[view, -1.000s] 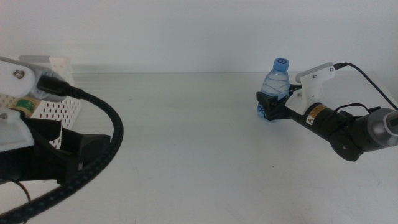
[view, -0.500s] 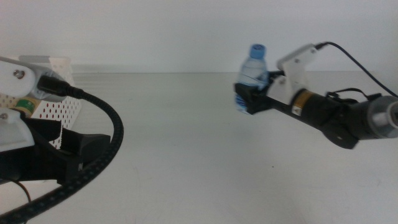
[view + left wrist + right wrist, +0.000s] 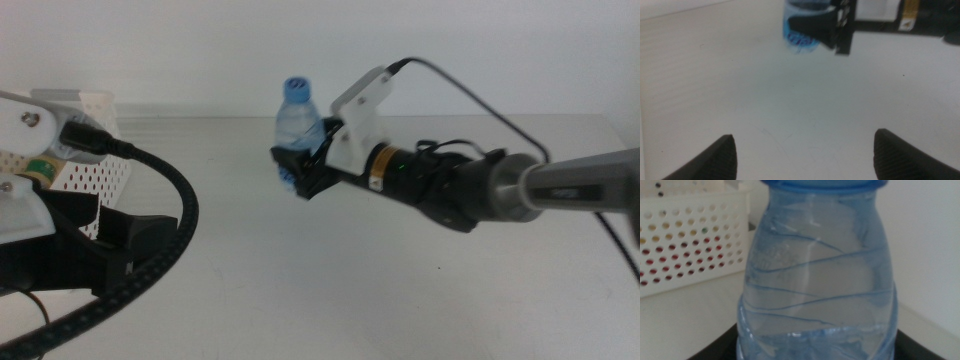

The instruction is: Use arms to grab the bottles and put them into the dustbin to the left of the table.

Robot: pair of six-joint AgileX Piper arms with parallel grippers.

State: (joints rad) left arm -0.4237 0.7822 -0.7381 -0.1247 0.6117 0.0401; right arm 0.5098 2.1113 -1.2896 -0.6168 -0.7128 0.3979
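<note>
Now farther left: water bottle (image 3: pixel 297 120).

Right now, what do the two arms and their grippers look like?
The right arm is black with a grey forearm tube, a white housing, a yellow label, a thin black cable and a black right gripper. The left arm is black and white with a thick braided black cable; the left gripper has dark jaws.
</note>
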